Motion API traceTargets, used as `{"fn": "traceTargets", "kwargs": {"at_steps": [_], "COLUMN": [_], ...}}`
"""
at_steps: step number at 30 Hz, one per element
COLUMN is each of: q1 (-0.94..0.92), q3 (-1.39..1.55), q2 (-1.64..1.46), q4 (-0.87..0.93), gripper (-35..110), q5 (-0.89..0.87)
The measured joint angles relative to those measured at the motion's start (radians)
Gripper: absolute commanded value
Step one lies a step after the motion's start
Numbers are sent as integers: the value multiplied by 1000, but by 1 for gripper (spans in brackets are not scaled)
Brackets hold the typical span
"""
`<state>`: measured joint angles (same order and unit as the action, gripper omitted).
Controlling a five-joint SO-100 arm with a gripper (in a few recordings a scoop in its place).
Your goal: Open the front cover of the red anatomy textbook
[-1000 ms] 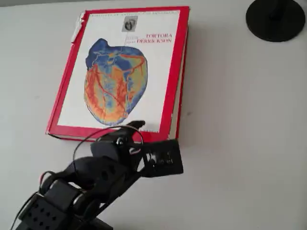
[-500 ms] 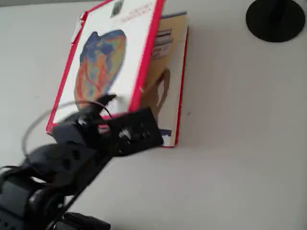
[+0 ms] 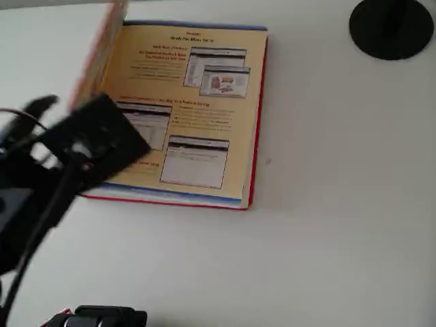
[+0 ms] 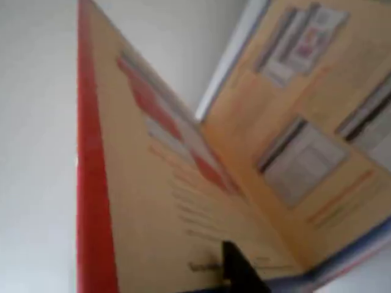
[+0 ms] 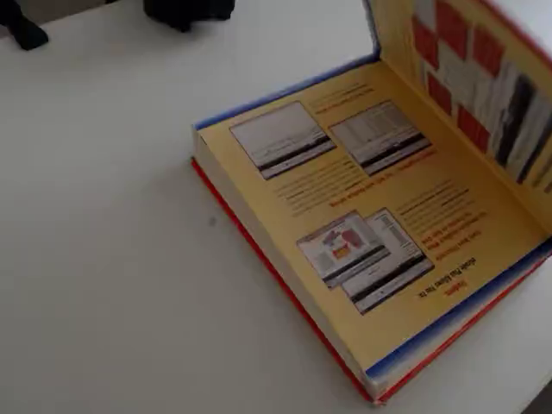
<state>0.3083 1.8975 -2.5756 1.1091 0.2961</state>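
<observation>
The red anatomy textbook [image 3: 197, 116] lies open on the white table, its cream-yellow endpaper with screenshot pictures facing up [image 5: 362, 216]. The front cover [image 3: 102, 48] stands raised along the book's left side in the overhead view, seen almost edge-on. Its cream-yellow inner face with red boxes shows in the fixed view [image 5: 466, 78] and in the wrist view [image 4: 159, 183]. My black gripper [image 3: 51, 109] is motion-blurred at the book's lower left, by the raised cover. One dark fingertip [image 4: 241, 274] rests close against the cover's inner face. How the jaws stand is not visible.
A black round base [image 3: 392, 27] stands at the table's far right corner in the overhead view. Dark objects [image 5: 185, 9] sit at the fixed view's top edge. White table [image 3: 327, 238] stretches right of and in front of the book.
The cover went from lying flat to half lifted to standing nearly upright. My arm swept left with it, and the yellow endpaper is now fully uncovered.
</observation>
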Motion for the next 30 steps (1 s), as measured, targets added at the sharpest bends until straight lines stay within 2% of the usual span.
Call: {"fn": "traceTargets", "kwargs": {"at_steps": [12, 26, 30], "q1": [264, 537, 561], "q3": [-426, -495, -495], "q2": [342, 480, 482], "q4": [104, 181, 204], "gripper": [36, 41, 41], "q5": [-63, -34, -20]}}
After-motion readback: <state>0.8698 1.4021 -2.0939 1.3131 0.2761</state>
